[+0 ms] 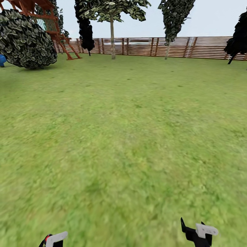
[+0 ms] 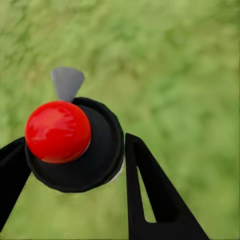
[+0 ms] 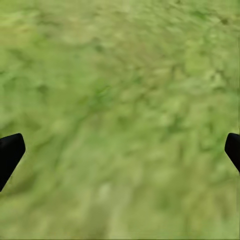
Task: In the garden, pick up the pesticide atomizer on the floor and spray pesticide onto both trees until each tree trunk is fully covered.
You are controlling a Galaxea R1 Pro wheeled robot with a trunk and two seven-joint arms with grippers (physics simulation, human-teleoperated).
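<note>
In the left wrist view the left gripper [image 2: 75, 165] is closed on the pesticide atomizer [image 2: 75, 145] — its red knob, black cap and grey nozzle are seen between the two black fingers — while the right gripper [image 3: 120, 150] is held wide and empty above the lawn [image 1: 123, 137]. The pick-up is judged done and the carry toward the trees is in hand. A pale-trunked tree [image 1: 112, 37] is seen well apart by the wooden fence [image 1: 206, 48] — the base must be driven close before the nozzle is aimed at its trunk.
</note>
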